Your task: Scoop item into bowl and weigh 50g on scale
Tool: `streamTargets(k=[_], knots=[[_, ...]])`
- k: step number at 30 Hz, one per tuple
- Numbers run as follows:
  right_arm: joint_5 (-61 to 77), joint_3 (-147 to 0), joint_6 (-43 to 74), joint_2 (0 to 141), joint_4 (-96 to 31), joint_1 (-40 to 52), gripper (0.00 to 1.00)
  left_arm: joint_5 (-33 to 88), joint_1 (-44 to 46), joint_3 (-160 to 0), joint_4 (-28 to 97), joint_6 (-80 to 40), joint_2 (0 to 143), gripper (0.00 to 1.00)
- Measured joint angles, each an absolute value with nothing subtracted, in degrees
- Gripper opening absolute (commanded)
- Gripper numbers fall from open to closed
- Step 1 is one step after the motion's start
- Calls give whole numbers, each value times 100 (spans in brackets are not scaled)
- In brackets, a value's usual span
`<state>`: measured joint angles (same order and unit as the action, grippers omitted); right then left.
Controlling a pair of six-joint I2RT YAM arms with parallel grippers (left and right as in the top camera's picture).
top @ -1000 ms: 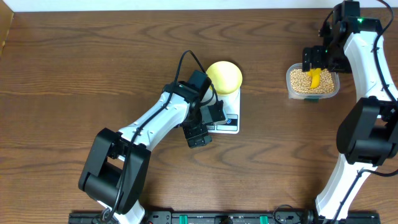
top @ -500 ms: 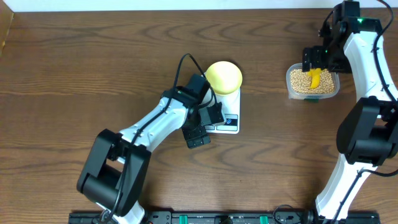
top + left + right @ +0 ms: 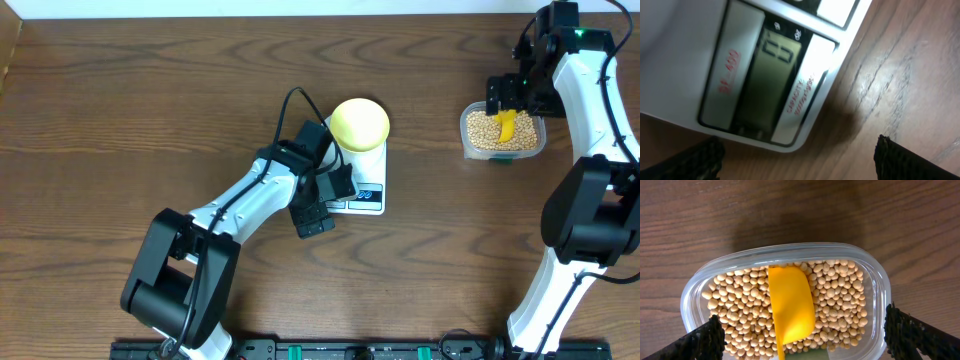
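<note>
L fingers (image 3: 695, 162) wide open, empty, by scale (image 3: 372, 165) front; bowl (image 3: 360, 123) sits on scale. R fingers (image 3: 700, 342) wide open, empty, over scoop (image 3: 790, 305) in tub (image 3: 880, 275) of beans (image 3: 840, 300). Best: drop straight, pinch handle squarely.

Left gripper (image 3: 327, 204) and right gripper (image 3: 506, 104), jaws spread wide.

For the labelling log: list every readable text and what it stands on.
"0": on the LCD display of the scale.
"SF-400": red print beside the display, slightly blurred.
"CAPACITY": red print on its other side; the words after it are too blurred.
Nothing else is readable.
</note>
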<state>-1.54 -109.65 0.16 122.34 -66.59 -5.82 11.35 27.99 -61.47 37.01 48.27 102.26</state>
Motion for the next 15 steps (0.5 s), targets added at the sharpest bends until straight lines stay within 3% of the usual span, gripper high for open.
streamTargets(k=[15], knots=[[-154,-10965,16,12234,-6659,-582,99,1188,2587,-6080,3699,4383,9450,98]])
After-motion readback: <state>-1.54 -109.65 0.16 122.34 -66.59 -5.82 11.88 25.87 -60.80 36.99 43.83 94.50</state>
